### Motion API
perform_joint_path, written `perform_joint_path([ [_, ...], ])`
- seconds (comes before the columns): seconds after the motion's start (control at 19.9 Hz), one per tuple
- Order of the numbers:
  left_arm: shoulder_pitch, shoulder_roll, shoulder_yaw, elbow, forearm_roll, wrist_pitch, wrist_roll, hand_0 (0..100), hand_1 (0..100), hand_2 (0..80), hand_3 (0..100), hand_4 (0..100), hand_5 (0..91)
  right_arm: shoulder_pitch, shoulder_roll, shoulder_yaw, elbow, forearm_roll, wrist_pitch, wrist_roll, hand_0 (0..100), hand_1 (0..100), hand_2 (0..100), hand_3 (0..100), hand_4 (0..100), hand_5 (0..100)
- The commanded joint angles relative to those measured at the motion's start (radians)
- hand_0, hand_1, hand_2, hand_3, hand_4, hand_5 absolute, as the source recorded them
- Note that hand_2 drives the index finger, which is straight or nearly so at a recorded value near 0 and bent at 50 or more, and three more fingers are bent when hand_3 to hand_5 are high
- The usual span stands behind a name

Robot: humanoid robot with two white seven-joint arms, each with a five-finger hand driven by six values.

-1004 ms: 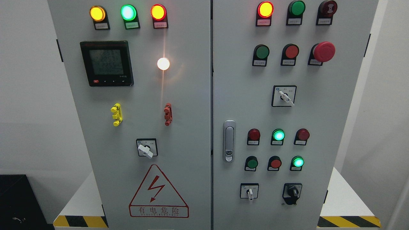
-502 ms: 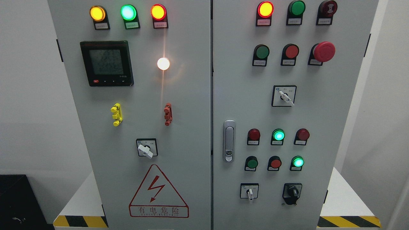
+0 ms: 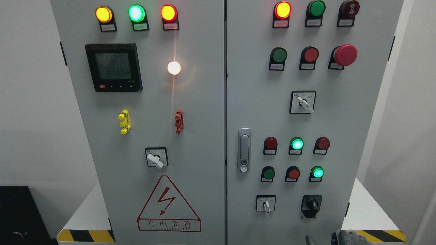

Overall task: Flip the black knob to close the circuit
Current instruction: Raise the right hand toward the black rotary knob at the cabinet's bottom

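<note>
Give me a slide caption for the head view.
Right hand entering frame at bottom edge beneath black knob on electrical cabinet.

Right hand (image 3: 344,236) just peeks in at bottom edge, below-right of black knob (image 3: 311,205); bare panel between them, nothing blocking. White selector switch (image 3: 266,204) sits well left of knob, green lamp (image 3: 317,172) and red button (image 3: 293,174) close above. Panel right of knob bare to cabinet edge (image 3: 347,204).

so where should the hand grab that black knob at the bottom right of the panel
Pinch the raised ridge across the middle of the black knob from both flat sides, coming straight at the panel from below, where the right hand enters. The ridge stands about upright, giving fingers leverage to twist.
</note>
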Motion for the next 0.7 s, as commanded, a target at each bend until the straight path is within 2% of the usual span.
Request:
perform_joint_path([
  [0.0, 0.021, 0.0, 0.0, -0.023, 0.0, -0.001, 0.0, 12, 56, 0.0, 0, 0, 0.0, -0.048, -0.025, 0.05, -0.013, 0.042, 0.045, 0.023, 0, 0, 92, 100, 95, 100],
  [0.35, 0.021, 0.0, 0.0, -0.023, 0.0, -0.001, 0.0, 12, 56, 0.0, 0, 0, 0.0, -0.097, -0.012, 0.059, 0.027, 0.057, 0.062, 0.023, 0, 0, 92, 100, 95, 100],
  [0.65, 0.021, 0.0, 0.0, -0.023, 0.0, -0.001, 0.0, 12, 56, 0.0, 0, 0, 0.0, -0.109, 0.003, 0.058, 0.056, 0.057, 0.063, 0.022, 0, 0, 91, 100, 95, 100],
])
